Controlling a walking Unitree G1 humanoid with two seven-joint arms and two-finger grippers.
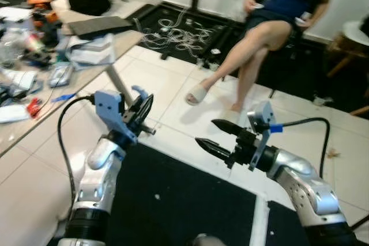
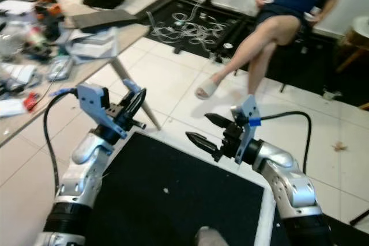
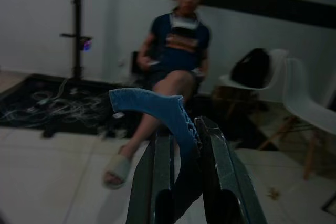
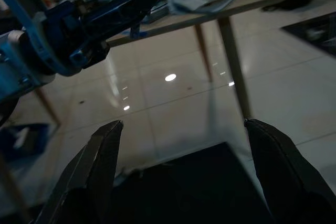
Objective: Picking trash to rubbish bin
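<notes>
My left gripper is raised in front of me and shut on a thin blue piece of trash, whose curved end sticks out above the fingers. In the right wrist view the left gripper shows with the blue piece pinched. My right gripper is held up to the right, open, with nothing between its fingers. Both hang over a black mat on the white tiled floor.
A cluttered table stands at my left, its slanted leg near the left gripper. A person sits ahead with crossed legs, a slippered foot on the floor. Cables lie on a dark mat at the back.
</notes>
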